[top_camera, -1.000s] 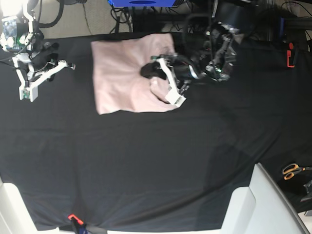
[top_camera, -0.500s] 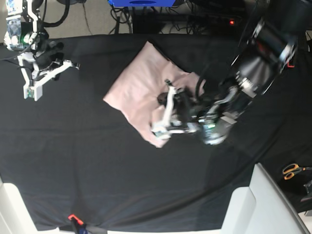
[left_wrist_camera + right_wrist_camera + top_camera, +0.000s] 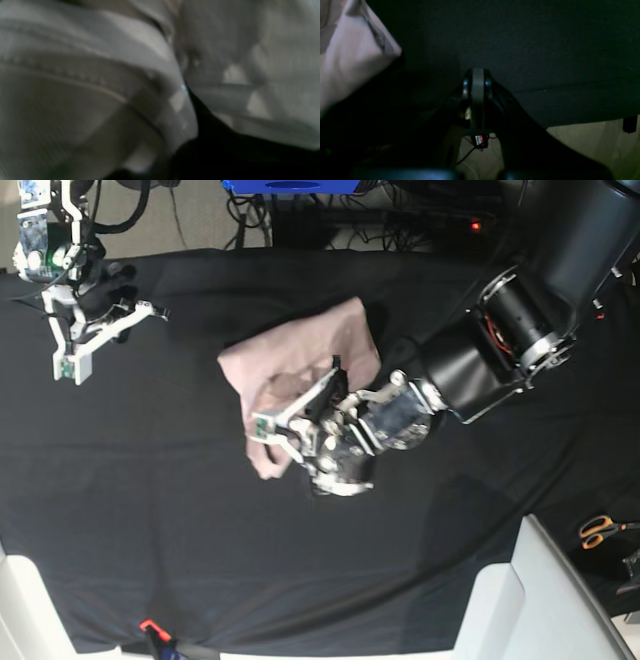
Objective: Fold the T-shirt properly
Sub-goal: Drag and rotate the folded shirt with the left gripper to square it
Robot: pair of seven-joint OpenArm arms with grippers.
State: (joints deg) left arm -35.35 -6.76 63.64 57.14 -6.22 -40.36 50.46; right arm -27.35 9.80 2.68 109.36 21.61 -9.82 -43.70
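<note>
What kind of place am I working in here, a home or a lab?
Most likely a robotics lab or workshop bench. The table is draped in black cloth, tangled cables run along its far edge, and orange-handled scissors lie off to one side near the T-shirt setup.

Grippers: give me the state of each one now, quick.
Left gripper: closed on the pale-pink T-shirt, gripping its lower edge.
Right gripper: closed, holding nothing, off to the side above the black cloth.

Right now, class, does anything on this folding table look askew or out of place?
Yes: the T-shirt lies bunched and skewed on the black cloth, not a neat fold, one end gathered in the left gripper.
</note>
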